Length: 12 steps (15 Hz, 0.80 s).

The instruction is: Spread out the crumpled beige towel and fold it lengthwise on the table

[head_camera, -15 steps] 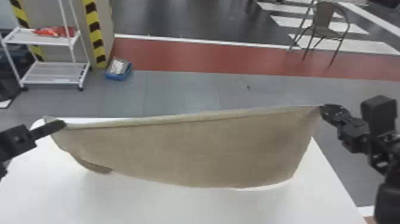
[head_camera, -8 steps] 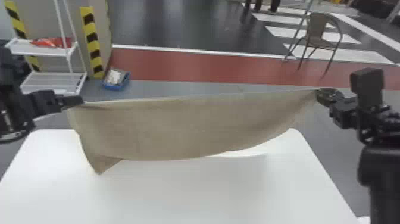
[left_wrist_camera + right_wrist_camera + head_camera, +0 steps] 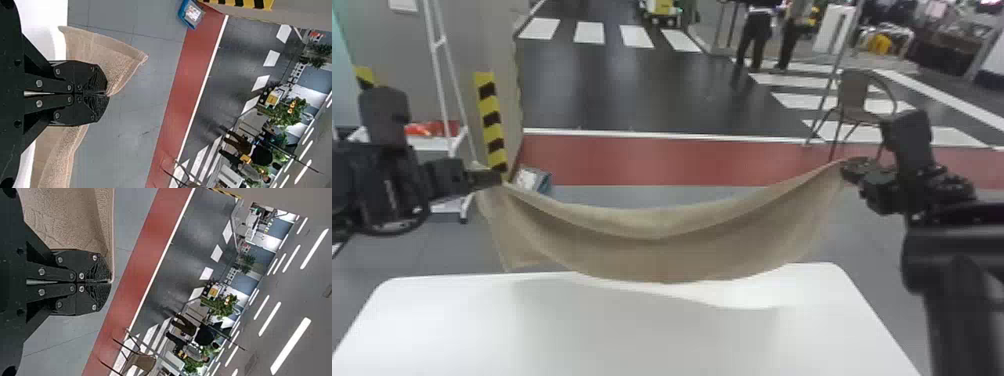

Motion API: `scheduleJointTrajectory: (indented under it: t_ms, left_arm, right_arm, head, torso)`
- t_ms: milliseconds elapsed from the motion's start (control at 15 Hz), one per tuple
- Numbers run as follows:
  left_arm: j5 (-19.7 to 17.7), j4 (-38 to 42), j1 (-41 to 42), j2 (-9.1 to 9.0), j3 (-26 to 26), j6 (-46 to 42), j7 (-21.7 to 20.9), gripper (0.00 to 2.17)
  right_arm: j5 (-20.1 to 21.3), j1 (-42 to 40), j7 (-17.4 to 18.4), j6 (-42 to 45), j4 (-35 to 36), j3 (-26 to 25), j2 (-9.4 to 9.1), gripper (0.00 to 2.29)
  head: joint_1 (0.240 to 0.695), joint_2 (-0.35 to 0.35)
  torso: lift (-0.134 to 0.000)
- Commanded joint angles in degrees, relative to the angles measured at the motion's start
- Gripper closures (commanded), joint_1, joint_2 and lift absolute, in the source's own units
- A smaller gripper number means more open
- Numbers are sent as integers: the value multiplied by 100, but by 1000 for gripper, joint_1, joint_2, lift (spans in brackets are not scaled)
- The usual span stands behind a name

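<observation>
Look past the work first: a brown chair with a curved back (image 3: pixel 852 95) stands on the floor beyond the white, round-cornered counter (image 3: pixel 642 340), over on the right. Over on the left there's a white metal rack (image 3: pixel 429 144) with a red item (image 3: pixel 444 128) on its shelf, and the left arm cuts across my sight of it. Next to that, a yellow-and-black striped strip (image 3: pixel 492 125) runs down a grey wall, and a blue tray (image 3: pixel 545 182) with a packet in it sits on the floor, partly hidden by cloth.

And here's the cloth! The beige woven towel (image 3: pixel 682 255) hangs in the air between the two arms, its top edge sagging into a deep curve, its lower part crossing the counter's far edge in the head view; whether they touch, I can't tell. The left end effector (image 3: pixel 501 177) has its fingers together, clamped on the towel near one end, a corner poking past the tips. The right end effector (image 3: pixel 846 167) pinches the opposite end right at its top corner, fingers pressed together.
</observation>
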<state>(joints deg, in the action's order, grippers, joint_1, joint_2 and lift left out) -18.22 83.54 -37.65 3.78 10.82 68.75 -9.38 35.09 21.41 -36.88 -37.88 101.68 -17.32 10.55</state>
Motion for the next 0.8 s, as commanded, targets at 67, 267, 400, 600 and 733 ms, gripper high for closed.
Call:
scheduleJointTrajectory:
  t_ms: [67,267,400,600,733]
  left_arm:
    - [-437,1261,1330,88,535,99,-99,1413]
    - [-868,2070,2868,123,1352,12,-512,1413]
    - [-1114,2439,3650,123,1660,-147,-775,1413]
    - [-1123,2729,4802,52,1668,-1447,-890,1413]
    - [-1105,2668,5153,35,1660,-1817,-969,1413]
  right_arm:
    - [-213,-1086,-21,259,731,-61,35,1663]
    - [-371,-2563,-4,1208,1267,-96,26,1663]
    - [-477,-3239,-4,1524,1460,-157,0,1663]
    - [-644,-4110,-4,2368,1513,-263,-79,1663]
    - [-644,-4567,-127,2895,1434,-245,-79,1663]
  head:
    - [504,-188]
    - [588,-167]
    - [695,-129]
    - [695,-100]
    - [695,-65]
  torso:
    - [0]
    - [0]
    - [0]
    - [0]
    - [0]
